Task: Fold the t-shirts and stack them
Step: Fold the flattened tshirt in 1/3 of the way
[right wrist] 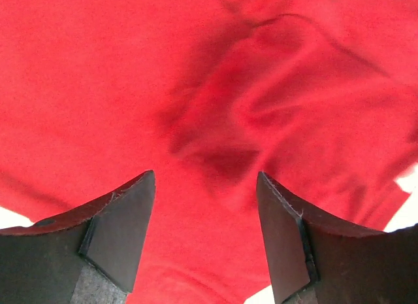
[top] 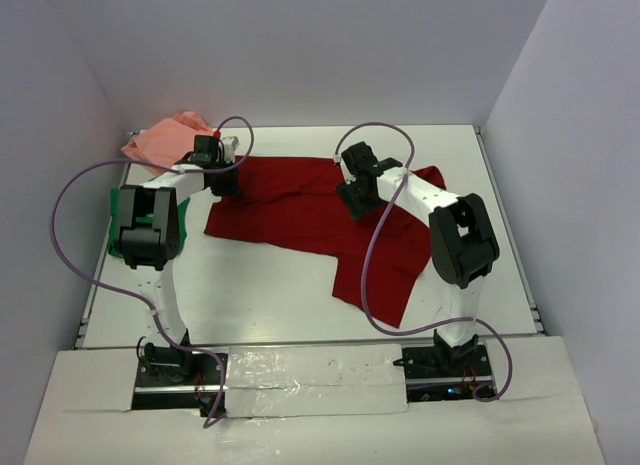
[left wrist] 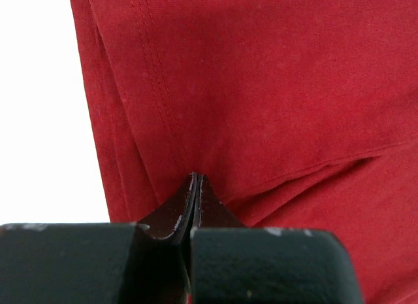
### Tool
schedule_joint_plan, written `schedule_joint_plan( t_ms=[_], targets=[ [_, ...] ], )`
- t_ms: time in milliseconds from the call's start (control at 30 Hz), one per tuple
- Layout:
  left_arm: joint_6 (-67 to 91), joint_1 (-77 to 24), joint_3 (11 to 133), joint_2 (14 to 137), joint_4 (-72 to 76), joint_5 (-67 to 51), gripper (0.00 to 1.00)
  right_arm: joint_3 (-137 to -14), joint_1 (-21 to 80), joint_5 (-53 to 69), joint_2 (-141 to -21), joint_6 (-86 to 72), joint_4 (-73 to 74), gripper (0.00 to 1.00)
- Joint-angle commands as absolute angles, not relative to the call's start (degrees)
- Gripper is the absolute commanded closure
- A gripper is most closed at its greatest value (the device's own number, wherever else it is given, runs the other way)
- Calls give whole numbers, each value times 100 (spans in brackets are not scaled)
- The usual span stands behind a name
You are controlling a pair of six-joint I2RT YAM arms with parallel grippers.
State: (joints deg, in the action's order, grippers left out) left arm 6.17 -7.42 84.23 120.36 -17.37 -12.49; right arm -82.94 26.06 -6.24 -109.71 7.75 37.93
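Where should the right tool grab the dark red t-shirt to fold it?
Probably pinch the raised wrinkle in the dark red t-shirt just ahead of the open right tool, coming straight down from above. Elsewhere the cloth has folds too, but that ridge gives it something to close on, while the left tool pinches near its left edge.

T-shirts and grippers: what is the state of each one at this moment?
dark red t-shirt, spread out, rumpled, not folded
bright green t-shirt, mostly hidden behind the left arm
salmon pink t-shirt, crumpled, not folded
left gripper, shut on the dark red t-shirt
right gripper, open above it, empty
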Motion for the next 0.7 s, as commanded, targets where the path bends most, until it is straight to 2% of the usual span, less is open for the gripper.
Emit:
schedule_joint_plan(
  t_ms=[0, 133, 200, 267, 300, 533, 667],
  targets=[
    [519, -756, 8332, 11602, -1775, -1441, 100, -8280, 2611, -1518, -10662, 835, 3472, 29],
    [510, -721, 8253, 11409, -1811, -1476, 100, -8043, 2435, -1443, -10223, 862, 3445, 31],
    [536, -695, 8139, 11286, -1741, -1520, 100, -7867, 2295, -1362, -9942, 853, 3472, 38],
    [562, -642, 8034, 11084, -1627, -1547, 100, -7753, 2180, -1450, -9792, 861, 3419, 82],
    [580, -642, 7929, 11031, -1565, -1521, 100, -7691, 2093, -1459, -9730, 853, 3349, 100],
    [747, -580, 7603, 10854, -1055, -1511, 100, -7760, 968, -443, -9992, 808, 3261, 100],
    [791, -580, 7541, 10837, -993, -1521, 100, -8006, 765, -27, -10414, 756, 3427, 100]
  ],
)
